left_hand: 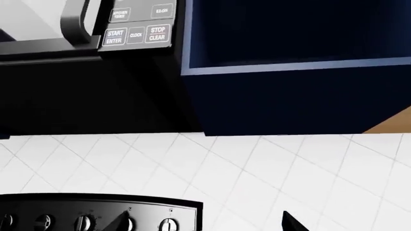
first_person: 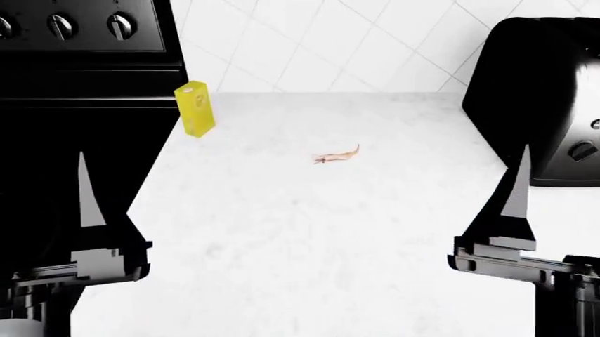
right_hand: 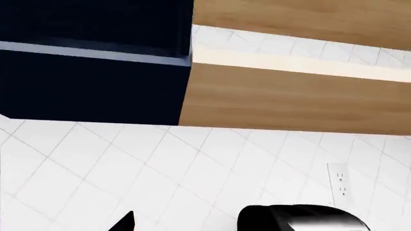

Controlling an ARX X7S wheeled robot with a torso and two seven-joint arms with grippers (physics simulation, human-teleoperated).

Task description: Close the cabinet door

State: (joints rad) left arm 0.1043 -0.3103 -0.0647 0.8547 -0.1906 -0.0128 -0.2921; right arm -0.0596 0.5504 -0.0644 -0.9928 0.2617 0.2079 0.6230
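Both wrist views look up at a navy blue wall cabinet (left_hand: 295,96) (right_hand: 90,86). Its front is dark, with a pale blue shelf edge across it. A wood-coloured panel (right_hand: 289,98) adjoins it on one side; I cannot tell whether this is the cabinet door. My left gripper (left_hand: 207,222) is open, its two tips far apart and holding nothing. Both tips of my right gripper (right_hand: 209,224) show, far apart, so it reads as open and empty. In the head view both grippers (first_person: 89,193) (first_person: 518,189) hang low over the counter, well below the cabinet.
A microwave (left_hand: 96,29) hangs beside the cabinet above a black stove (first_person: 84,63) with knobs. A black toaster (first_person: 544,98) stands at the right on the white counter (first_person: 319,239). A yellow box (first_person: 195,109) and a small pale scrap (first_person: 336,156) lie further back. The wall (left_hand: 212,163) is white tile.
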